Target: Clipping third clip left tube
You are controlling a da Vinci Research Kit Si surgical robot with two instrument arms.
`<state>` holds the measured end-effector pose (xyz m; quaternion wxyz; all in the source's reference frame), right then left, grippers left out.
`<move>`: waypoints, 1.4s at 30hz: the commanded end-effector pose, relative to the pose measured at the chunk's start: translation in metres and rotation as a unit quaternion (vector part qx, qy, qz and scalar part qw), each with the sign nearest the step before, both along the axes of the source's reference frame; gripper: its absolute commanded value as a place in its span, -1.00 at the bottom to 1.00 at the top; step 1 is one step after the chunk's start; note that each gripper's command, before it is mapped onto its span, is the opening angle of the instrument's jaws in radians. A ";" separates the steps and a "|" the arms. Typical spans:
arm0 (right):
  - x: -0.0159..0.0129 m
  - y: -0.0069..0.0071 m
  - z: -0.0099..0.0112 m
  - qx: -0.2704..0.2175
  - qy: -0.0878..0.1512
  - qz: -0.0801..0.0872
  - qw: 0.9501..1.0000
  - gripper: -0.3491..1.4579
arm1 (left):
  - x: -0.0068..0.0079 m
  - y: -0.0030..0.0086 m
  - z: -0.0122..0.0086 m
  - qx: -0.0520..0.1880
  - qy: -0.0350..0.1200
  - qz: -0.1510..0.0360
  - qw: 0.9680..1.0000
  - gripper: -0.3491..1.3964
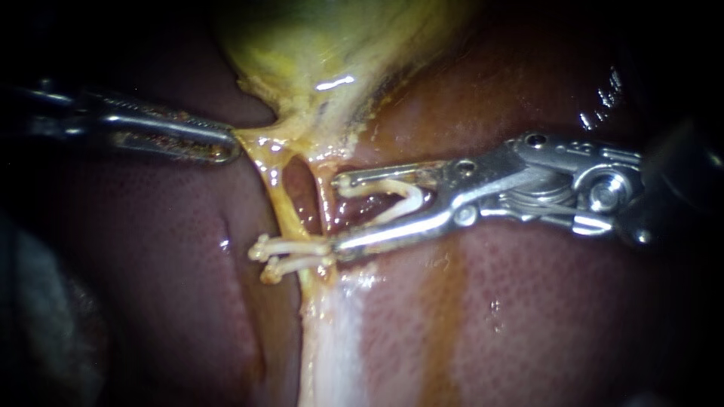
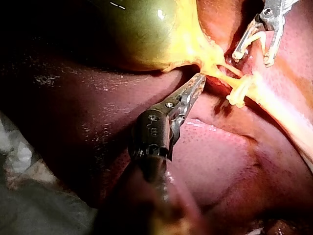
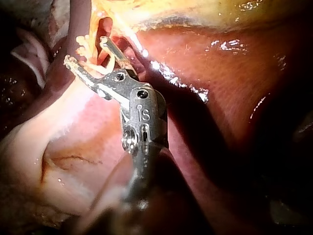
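Two pale tubes run down from the gallbladder (image 1: 332, 38): the left tube (image 1: 280, 202) and a right tube (image 1: 326, 203). Two white clips (image 1: 290, 255) sit side by side across the left tube, low down. My right instrument (image 1: 339, 212) comes in from the right, its jaws standing wide apart with an open white clip (image 1: 400, 197) held between them. Its tips lie just right of the tubes, the lower tip beside the seated clips. My left instrument (image 1: 226, 147) is shut on yellow tissue at the gallbladder's neck, holding it to the left.
Dark red liver (image 1: 528, 301) lies all around and under the tubes. A pale band of tissue (image 1: 324, 339) continues below the clips. In the left wrist view the green gallbladder (image 2: 142, 29) bulges ahead of my left instrument (image 2: 199, 78).
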<state>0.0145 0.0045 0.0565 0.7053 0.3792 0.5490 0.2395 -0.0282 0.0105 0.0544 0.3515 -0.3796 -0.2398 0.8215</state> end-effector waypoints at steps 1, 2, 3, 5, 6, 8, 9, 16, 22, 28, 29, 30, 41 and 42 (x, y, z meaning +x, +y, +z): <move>0.0004 -0.0002 0.0003 0.003 -0.002 0.000 1.000 -0.06 | 0.0000 0.0000 0.0000 0.000 0.000 0.000 1.000 -1.00; 0.0009 -0.0003 0.0005 0.006 -0.002 0.002 1.000 -0.06 | 0.0000 0.0000 0.0000 0.000 0.000 0.000 1.000 -1.00; 0.0011 -0.0003 0.0007 0.008 -0.003 0.003 1.000 -0.06 | 0.0000 0.0000 0.0000 0.000 0.000 0.000 1.000 -1.00; 0.0015 -0.0005 0.0009 0.013 -0.004 0.004 1.000 -0.06 | 0.0000 0.0000 0.0000 0.000 0.000 0.000 1.000 -1.00; 0.0017 -0.0006 0.0010 0.015 -0.005 0.005 1.000 -0.06 | 0.0000 0.0000 0.0000 0.000 0.000 0.000 1.000 -1.00; 0.0018 -0.0008 0.0013 0.017 -0.006 0.005 1.000 -0.06 | 0.0000 0.0000 0.0000 0.000 0.000 0.000 1.000 -1.00; 0.0018 -0.0009 0.0014 0.019 -0.007 0.005 1.000 -0.06 | 0.0000 0.0000 0.0000 0.000 0.000 0.000 1.000 -1.00; 0.0020 -0.0013 0.0031 0.029 -0.013 0.007 0.999 -0.07 | 0.0000 0.0000 0.0000 0.000 0.000 0.000 1.000 -1.00; 0.0025 -0.0014 0.0055 0.044 -0.021 0.011 0.999 -0.07 | 0.0000 -0.0001 0.0001 0.000 0.000 0.000 1.000 -1.00; 0.0025 -0.0021 0.0076 0.049 -0.025 0.014 0.998 -0.07 | -0.0001 -0.0001 0.0001 0.000 0.000 0.000 1.000 -1.00; 0.0025 -0.0020 0.0076 0.050 -0.024 0.011 0.998 -0.07 | -0.0001 -0.0001 0.0001 0.000 0.000 0.000 1.000 -1.00; 0.0026 -0.0020 0.0077 0.050 -0.024 0.009 0.998 -0.07 | -0.0001 -0.0001 0.0001 0.000 0.000 0.000 1.000 -1.00; 0.0056 -0.0028 0.0065 0.065 0.014 0.004 0.998 -0.07 | 0.0000 -0.0001 0.0001 0.000 0.000 0.000 1.000 -1.00; 0.0060 -0.0029 0.0064 0.065 0.015 0.005 0.998 -0.07 | 0.0000 -0.0001 0.0001 0.000 0.000 0.000 1.000 -1.00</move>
